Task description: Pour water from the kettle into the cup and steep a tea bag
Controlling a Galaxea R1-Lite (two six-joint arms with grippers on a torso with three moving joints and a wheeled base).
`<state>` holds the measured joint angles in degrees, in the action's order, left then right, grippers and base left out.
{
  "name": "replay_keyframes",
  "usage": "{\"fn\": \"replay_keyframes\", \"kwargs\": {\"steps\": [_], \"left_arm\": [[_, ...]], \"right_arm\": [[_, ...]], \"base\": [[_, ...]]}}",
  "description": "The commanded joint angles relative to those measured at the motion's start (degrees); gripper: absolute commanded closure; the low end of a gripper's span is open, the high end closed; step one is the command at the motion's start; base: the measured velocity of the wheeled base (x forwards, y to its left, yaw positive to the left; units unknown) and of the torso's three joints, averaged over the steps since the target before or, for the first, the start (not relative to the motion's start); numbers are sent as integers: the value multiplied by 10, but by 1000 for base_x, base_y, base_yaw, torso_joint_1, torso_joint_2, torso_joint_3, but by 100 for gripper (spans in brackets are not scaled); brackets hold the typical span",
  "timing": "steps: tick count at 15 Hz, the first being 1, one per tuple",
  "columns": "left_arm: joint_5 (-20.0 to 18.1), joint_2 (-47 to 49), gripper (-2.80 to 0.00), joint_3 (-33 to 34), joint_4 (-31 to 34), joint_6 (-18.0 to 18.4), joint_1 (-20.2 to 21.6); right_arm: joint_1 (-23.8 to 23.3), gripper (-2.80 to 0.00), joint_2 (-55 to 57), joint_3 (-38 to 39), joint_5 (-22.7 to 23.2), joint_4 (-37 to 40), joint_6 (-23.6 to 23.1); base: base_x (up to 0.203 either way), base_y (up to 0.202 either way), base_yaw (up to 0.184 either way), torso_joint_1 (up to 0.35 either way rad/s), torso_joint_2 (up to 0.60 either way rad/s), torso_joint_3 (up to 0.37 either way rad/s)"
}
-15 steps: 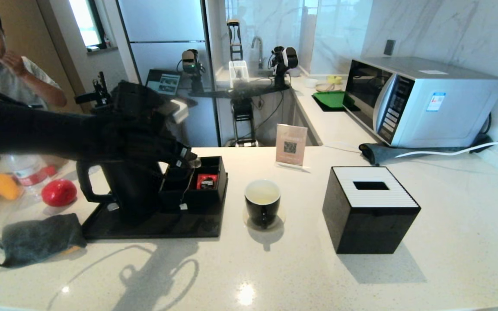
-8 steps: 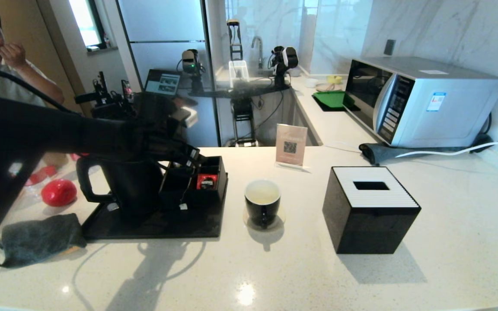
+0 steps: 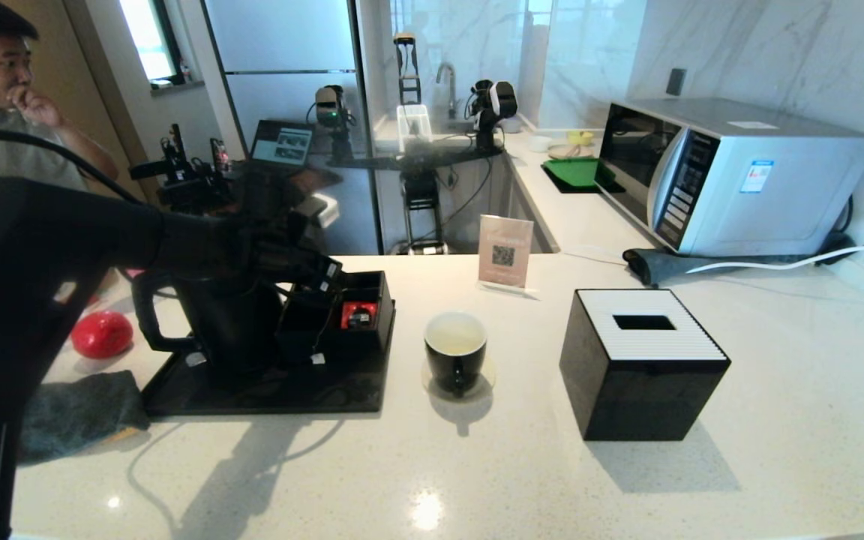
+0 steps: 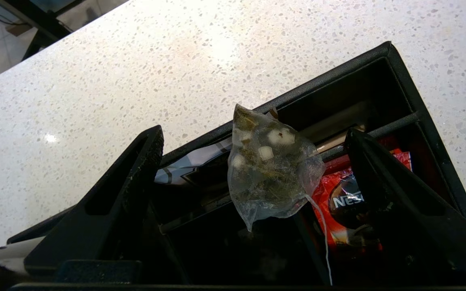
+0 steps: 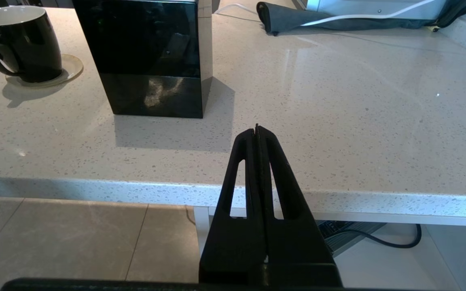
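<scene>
My left gripper point(image 3: 327, 271) point(image 4: 255, 131) hovers over the black compartment box point(image 3: 349, 311) on the tray, open, fingers wide apart. Between them, touching neither, the greyish tea bag point(image 4: 271, 173) leans on the box's partition. Its string point(image 4: 324, 238) trails down, and the white tag point(image 3: 317, 359) hangs at the box's front. The black kettle point(image 3: 226, 322) stands on the tray right beside the box, under my left arm. The black cup point(image 3: 455, 352) point(image 5: 20, 40) sits on a coaster right of the tray; I cannot tell if it holds water. My right gripper point(image 5: 256, 128) is shut, parked before the counter's front edge.
A red packet point(image 4: 340, 202) lies in the box. The black tray point(image 3: 267, 394) holds kettle and box. A black tissue box point(image 3: 642, 360) stands right of the cup, with a microwave point(image 3: 732, 172) behind. A grey cloth point(image 3: 83, 409) and a red fruit point(image 3: 102, 334) lie at the left.
My left arm has swung further into view at the left, and its gripper has settled over the compartment box. The cup, the kettle and the right arm have not moved.
</scene>
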<state>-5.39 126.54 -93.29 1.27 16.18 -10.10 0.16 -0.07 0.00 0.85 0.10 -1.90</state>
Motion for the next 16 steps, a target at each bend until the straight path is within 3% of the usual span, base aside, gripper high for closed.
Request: {"fn": "replay_keyframes", "kwargs": {"steps": [1, 16], "left_arm": [[-8, 7, -280, -3, -1, 1, 9], [-9, 33, -280, -42, 0, 1, 6]], "right_arm": [[0, 0, 1, 0, 1, 0, 0], [0, 0, 1, 0, 0, 0, 0]], "base": [[0, 0, 0, 0, 0, 0], [0, 0, 0, 0, 0, 0]]}}
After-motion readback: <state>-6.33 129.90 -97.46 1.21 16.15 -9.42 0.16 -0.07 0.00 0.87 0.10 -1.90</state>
